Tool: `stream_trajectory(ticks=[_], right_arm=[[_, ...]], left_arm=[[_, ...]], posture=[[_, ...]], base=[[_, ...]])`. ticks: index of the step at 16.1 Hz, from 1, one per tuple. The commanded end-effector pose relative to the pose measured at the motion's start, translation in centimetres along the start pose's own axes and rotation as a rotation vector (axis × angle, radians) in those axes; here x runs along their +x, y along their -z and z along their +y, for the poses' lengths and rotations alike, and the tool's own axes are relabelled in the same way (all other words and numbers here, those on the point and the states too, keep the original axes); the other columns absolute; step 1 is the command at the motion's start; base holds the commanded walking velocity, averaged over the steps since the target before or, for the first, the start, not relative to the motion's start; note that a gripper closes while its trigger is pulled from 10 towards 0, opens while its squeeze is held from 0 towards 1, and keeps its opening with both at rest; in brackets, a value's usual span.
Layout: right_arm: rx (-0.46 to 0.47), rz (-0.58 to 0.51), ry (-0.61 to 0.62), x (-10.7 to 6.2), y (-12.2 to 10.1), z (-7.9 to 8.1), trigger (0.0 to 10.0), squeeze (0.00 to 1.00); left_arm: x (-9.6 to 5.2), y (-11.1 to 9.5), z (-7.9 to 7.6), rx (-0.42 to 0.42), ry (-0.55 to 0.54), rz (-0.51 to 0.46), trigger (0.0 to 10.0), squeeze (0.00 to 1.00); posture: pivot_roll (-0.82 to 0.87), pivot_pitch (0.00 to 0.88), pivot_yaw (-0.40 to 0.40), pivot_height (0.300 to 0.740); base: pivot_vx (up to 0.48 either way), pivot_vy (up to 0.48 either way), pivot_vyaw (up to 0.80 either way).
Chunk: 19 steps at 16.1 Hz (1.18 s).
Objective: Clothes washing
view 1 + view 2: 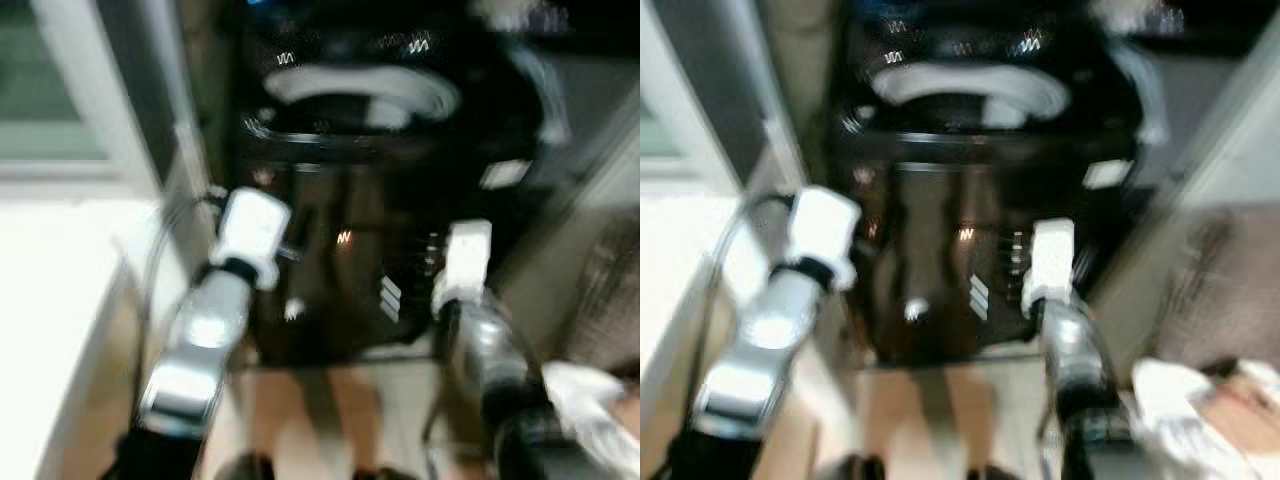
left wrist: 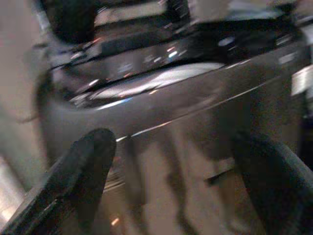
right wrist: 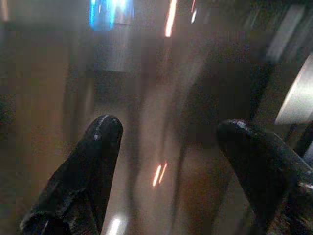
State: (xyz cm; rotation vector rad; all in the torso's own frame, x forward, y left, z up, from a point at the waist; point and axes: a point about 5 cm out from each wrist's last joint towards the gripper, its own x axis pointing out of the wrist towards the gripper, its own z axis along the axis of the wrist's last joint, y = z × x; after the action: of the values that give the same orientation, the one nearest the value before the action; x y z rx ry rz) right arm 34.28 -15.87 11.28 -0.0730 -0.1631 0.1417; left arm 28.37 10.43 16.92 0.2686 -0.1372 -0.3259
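A black top-loading washing machine (image 1: pixel 380 230) stands straight ahead, and its round tub opening (image 1: pixel 360 95) with a pale rim shows at the top. Both arms are raised in front of its glossy front panel. In the left wrist view my left gripper (image 2: pixel 176 142) is open, its fingers (image 2: pixel 90 156) spread before the machine's front and lid edge, holding nothing. My right gripper (image 3: pixel 169 125) is open too, close to the dark shiny panel, with nothing between its fingers (image 3: pixel 100 142). A white garment (image 1: pixel 1200 410) lies low at the right. All views are blurred.
A white surface (image 1: pixel 50 300) runs along the left side, with a pale frame (image 1: pixel 90 90) behind it. A grey-brown wall or panel (image 1: pixel 1230 290) stands to the right of the machine. Tan floor (image 1: pixel 330 400) shows between the arms.
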Motion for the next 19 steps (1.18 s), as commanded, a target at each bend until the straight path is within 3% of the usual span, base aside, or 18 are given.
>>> stream_trajectory(ticks=[1, 5, 7, 14, 19], right_arm=[[0.012, 0.006, -0.006, -0.5, 0.5, 0.3, 10.0, 0.0], [0.009, 0.029, -0.035, -3.0, 0.1, 0.6, 10.0, 0.0], [0.021, 0.039, -0.042, -2.5, 0.1, 1.0, 10.0, 0.0], [0.041, 0.083, -0.079, -1.8, -0.6, 2.0, 10.0, 0.0], [0.028, 0.114, -0.087, -1.6, -0.6, 1.9, 10.0, 0.0]], left_arm=[[-0.1, 0.0, 0.6, 0.014, -0.02, -0.003, 10.0, 0.0], [-0.6, 1.9, 0.3, -0.059, -0.062, 0.057, 10.0, 0.0], [-0.4, 2.4, 0.6, -0.074, -0.123, 0.083, 10.0, 0.0], [0.0, 2.3, 0.3, -0.045, -0.103, 0.067, 10.0, 0.0], [0.1, 2.4, 0.4, -0.059, -0.123, 0.068, 10.0, 0.0]], posture=[[-0.02, 0.0, -0.065, 0.74], [-0.03, 0.0, -0.061, 0.74], [-0.03, 0.0, -0.058, 0.74], [-0.04, 0.0, -0.052, 0.74], [-0.03, 0.0, -0.059, 0.74]], base=[[0.0, 0.0, 0.0], [0.0, 0.0, 0.0], [0.0, 0.0, 0.0], [0.0, -0.134, 0.0], [0.0, -0.123, 0.0]])
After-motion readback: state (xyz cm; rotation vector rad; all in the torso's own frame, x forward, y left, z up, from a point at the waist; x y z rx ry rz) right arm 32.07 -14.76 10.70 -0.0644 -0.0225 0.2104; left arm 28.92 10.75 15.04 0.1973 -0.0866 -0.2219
